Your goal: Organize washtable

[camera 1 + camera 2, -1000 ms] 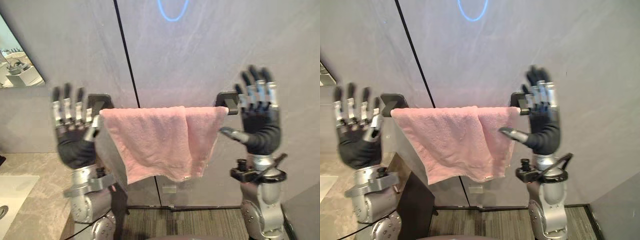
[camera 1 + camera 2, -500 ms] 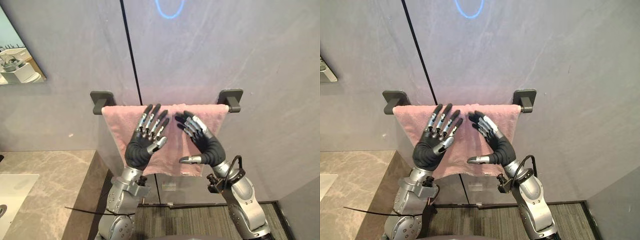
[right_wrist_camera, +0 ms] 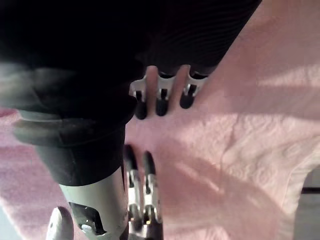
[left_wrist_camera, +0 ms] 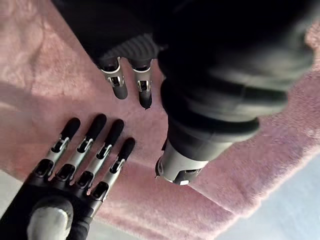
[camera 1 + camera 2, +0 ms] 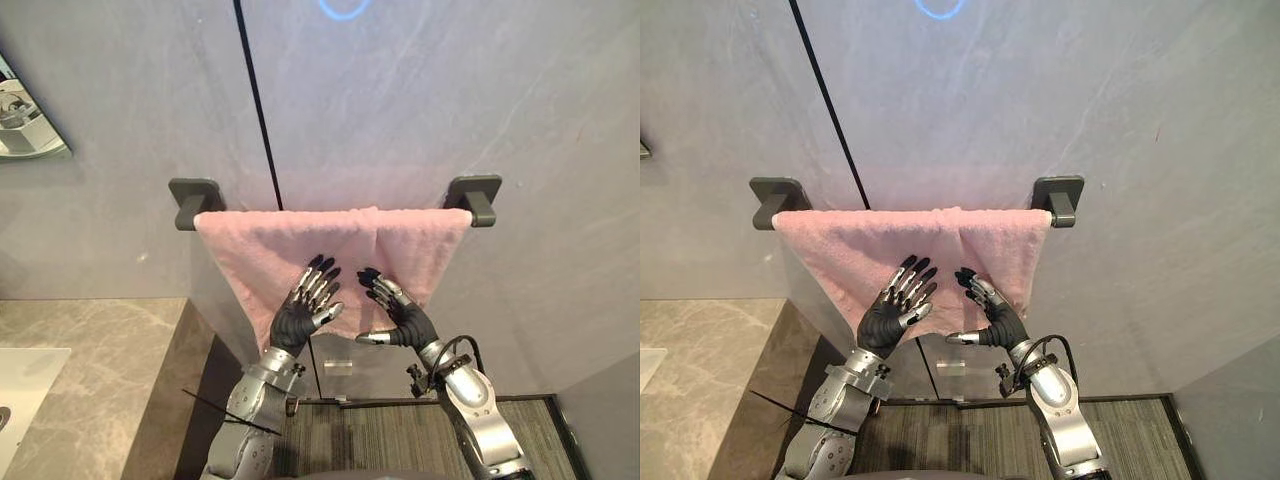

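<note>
Grey wall (image 5: 420, 110) w/ dark towel bar (image 5: 474, 196); pink towel (image 5: 270, 245) draped over bar, hem uneven; left hand (image 5: 300, 312) & right hand (image 5: 402, 320) side by side before towel's lower part; fingers straight, spread, gripping nothing.

both hands (image 5: 300, 318) (image 5: 400, 320) raised, fingers straight

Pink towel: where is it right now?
Left eye view, centre: the pink towel hangs between two dark wall brackets, with the open left robot hand and right robot hand in front of its lower part.
</note>
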Tool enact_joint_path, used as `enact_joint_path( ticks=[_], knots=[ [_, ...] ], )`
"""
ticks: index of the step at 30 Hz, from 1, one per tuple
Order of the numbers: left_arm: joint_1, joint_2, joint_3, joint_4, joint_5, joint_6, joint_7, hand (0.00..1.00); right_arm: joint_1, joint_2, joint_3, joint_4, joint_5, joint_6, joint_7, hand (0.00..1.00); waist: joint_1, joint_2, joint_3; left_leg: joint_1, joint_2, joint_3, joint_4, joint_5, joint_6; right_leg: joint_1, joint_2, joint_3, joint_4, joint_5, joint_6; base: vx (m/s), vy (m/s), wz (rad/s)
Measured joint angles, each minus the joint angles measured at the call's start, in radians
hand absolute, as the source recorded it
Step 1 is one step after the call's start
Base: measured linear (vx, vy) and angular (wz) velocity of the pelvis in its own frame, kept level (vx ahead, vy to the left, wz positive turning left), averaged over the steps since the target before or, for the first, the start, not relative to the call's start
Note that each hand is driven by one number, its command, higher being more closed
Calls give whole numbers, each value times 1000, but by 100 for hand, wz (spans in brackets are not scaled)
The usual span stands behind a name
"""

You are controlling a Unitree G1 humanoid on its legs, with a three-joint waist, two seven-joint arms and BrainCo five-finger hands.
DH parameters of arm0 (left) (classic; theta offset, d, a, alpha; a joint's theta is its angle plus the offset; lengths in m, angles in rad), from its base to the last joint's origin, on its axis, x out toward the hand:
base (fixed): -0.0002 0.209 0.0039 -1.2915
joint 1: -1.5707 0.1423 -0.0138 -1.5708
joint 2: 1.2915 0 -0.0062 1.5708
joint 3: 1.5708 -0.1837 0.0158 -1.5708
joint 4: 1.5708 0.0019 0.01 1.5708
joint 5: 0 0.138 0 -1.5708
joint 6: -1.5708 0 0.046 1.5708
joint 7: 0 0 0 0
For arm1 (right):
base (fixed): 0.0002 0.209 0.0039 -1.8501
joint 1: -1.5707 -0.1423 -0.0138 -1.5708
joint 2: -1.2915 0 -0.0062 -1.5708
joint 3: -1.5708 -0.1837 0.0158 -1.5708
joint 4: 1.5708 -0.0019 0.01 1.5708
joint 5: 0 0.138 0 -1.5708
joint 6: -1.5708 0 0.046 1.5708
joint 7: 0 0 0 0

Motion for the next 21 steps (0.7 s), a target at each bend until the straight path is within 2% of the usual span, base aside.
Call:
enact_joint_path(
  ticks=[9,15,21],
  knots=[
    [-40,-20,78,105,82,0,67,0,-15,37,-83,60,-74,0,-71,0,-1,-2,7,0,0,-4,-3,1,1,1,0,-2,-2,0,0,-36,-11,1],
    [-43,-28,146,143,105,-2,132,0,-18,56,-161,63,-86,0,-139,0,-1,-14,15,-8,-2,-4,-12,5,4,-2,1,-3,-22,11,0,-21,-7,0],
    [-43,-31,199,161,121,-2,161,0,-18,61,-232,63,-97,1,-178,0,-2,-15,15,-14,-7,-7,-13,7,6,-2,-2,-6,-37,18,1,0,0,0]
  ],
)
